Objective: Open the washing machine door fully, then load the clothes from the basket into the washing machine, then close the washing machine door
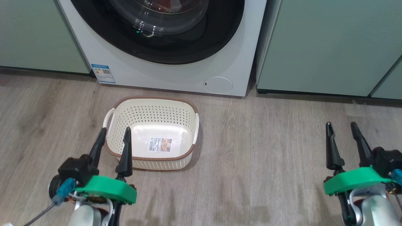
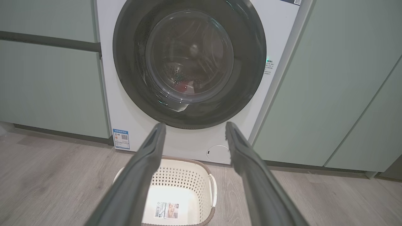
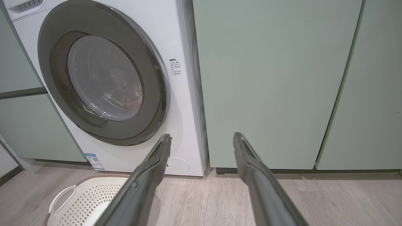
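Door: the washing machine door [image 2: 189,59] lies flush against the washing machine [image 1: 141,75] and looks latched, sealing the drum.
Clothes: the clothes [image 2: 183,88] show as a red patch low behind the glass, so the load seems to be inside.
Basket: the basket [image 1: 147,113] stands on the floor [image 1: 267,157] just before the machine, holding nothing but its sticker; that spot keeps the reach to the drum short.
Left gripper: the left gripper [image 1: 115,129] is spread and empty, just in front of the basket's near left corner.
Right gripper: the right gripper [image 1: 340,124] is spread and empty, well apart to the right, in front of the cabinets [image 1: 314,47].
Stage: every step looks done, and both arms hang back from the machine.
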{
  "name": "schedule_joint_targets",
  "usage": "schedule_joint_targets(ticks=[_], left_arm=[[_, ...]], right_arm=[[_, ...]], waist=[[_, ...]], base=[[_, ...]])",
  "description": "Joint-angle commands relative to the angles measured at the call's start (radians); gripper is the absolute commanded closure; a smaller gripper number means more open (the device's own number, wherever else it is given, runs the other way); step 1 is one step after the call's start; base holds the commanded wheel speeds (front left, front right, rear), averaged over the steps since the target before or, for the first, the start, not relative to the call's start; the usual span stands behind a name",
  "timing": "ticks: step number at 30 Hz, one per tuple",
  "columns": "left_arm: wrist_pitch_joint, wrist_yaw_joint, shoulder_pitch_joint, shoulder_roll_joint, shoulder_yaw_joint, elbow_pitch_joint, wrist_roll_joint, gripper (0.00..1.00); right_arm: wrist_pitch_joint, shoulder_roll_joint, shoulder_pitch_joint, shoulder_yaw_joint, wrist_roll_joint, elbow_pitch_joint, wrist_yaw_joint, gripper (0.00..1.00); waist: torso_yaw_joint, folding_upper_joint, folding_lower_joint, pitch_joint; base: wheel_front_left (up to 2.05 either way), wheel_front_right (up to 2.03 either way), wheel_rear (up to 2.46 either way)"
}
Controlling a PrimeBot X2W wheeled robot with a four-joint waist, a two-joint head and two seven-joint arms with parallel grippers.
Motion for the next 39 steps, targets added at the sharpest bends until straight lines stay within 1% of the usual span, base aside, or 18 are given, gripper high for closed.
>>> schedule_joint_targets(ticks=[1,9,18,39], left_arm=[[-0.005,0.0,-0.018,0.012,0.024,-0.026,0.005,0.0],[-0.005,-0.016,-0.012,0.012,0.015,-0.044,0.007,0.0],[-0.005,-0.019,-0.011,0.012,0.014,-0.04,0.015,0.0],[-0.005,-0.041,-0.006,0.012,0.022,-0.018,-0.048,0.0]], right_arm=[[-0.002,-0.003,-0.021,0.025,0.009,-0.034,0.0,0.0],[-0.002,-0.003,-0.02,0.027,0.014,-0.029,0.0,0.0],[-0.002,-0.003,-0.02,0.034,0.025,-0.025,0.0,0.0],[-0.002,-0.003,-0.015,0.036,0.021,-0.029,0.0,0.0]], waist=[[0.0,0.0,0.0001,-0.001],[0.001,0.0,0.0001,-0.006],[0.004,0.0,0.0001,-0.007],[0.011,0.0,0.0001,-0.009]], base=[[0.0,0.0,0.0],[0.0,0.0,0.0],[0.0,0.0,0.0],[0.0,0.0,0.0]])
